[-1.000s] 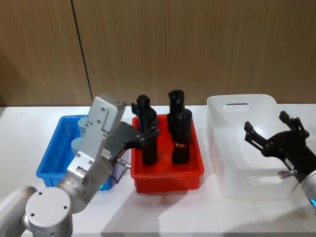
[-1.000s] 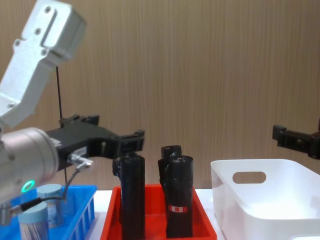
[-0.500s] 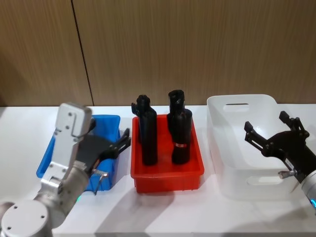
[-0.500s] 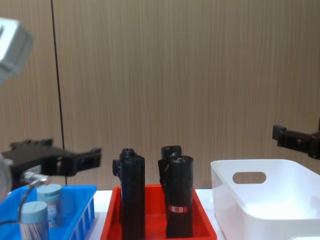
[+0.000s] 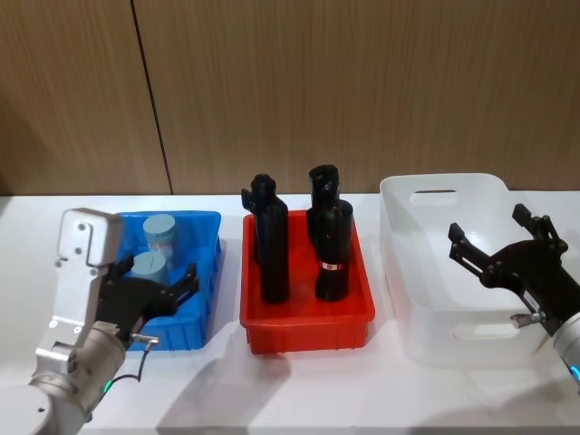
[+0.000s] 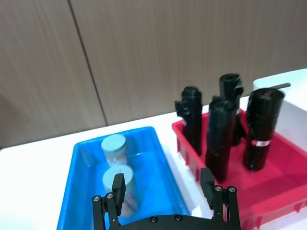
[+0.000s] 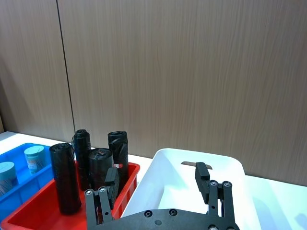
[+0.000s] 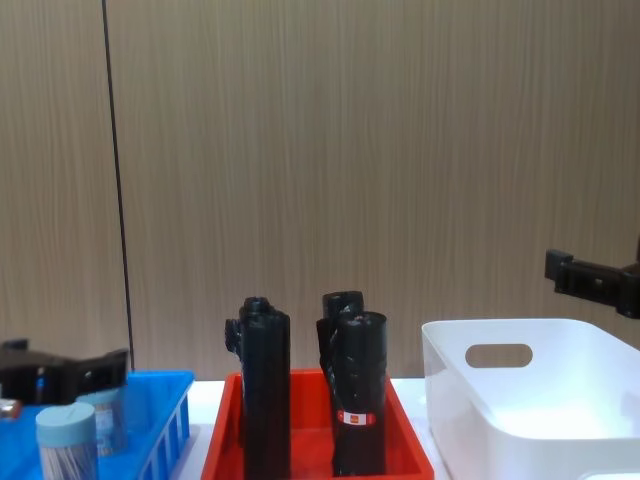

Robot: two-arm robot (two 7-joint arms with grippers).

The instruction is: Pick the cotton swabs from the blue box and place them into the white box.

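Black fingers of the left hand (image 5: 170,290) are seen spread at the near end of the blue box (image 5: 195,216), with nothing pinched between them. Just beyond, two tubs of cotton swabs (image 5: 149,265) are left standing in that box, one nearer and one farther. At the right, the right hand (image 5: 494,237) is held spread and empty over the near part of the white box (image 5: 426,186), in which no tub can be made out. No tub is judged to have been transferred yet; both are left to be carried across. A red-and-white band (image 5: 328,265) is worn by one black cylinder (image 5: 331,237) in the red tray (image 5: 308,319), and a bluish printed patch (image 8: 108,428) is carried by the farther tub; neither can be read.
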